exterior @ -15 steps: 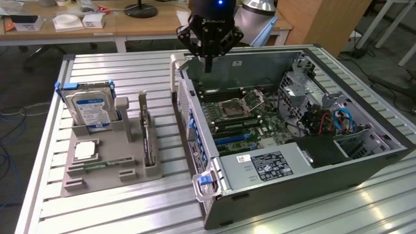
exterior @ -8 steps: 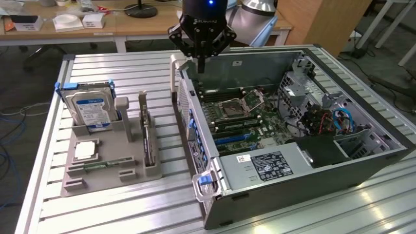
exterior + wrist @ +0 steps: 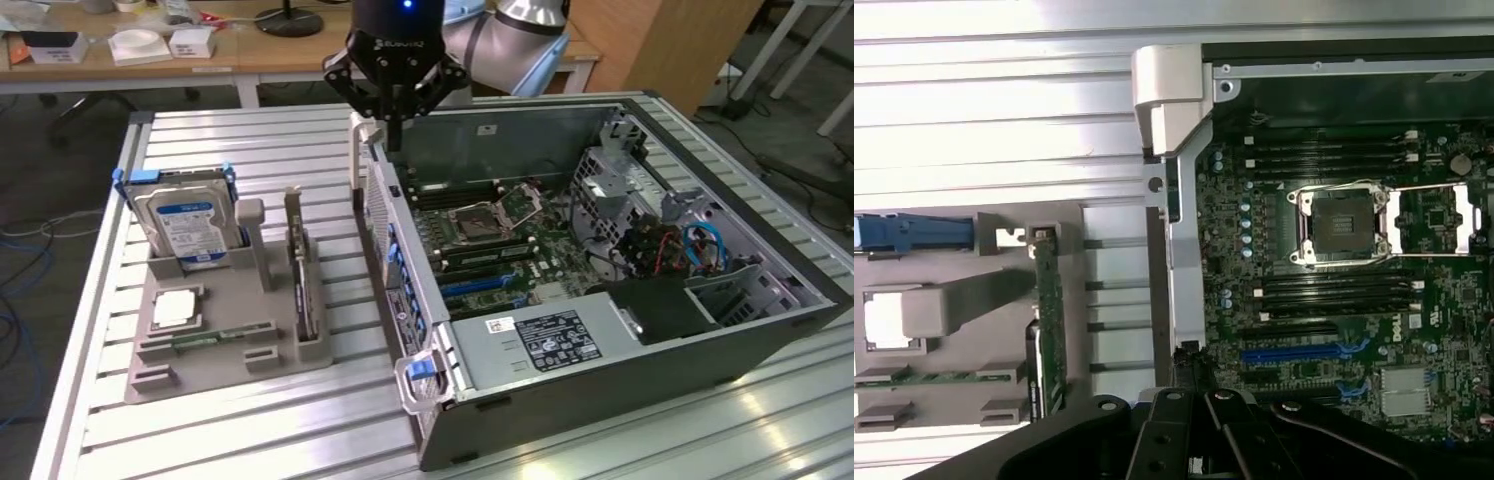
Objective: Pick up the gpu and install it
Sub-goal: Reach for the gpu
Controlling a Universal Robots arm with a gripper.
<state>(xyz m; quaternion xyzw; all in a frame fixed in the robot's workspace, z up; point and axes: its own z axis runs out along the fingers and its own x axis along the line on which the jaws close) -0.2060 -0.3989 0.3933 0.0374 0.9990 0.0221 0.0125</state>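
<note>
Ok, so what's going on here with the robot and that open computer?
A robot arm is working on getting the gpu into the open computer case. Its gripper hangs over the case's wall on the exterior view's left, near the back corner. The gpu has not been picked up yet: it stands on edge in the grey holder tray beside the case, next to a hard drive. The motherboard lies exposed inside.
</note>
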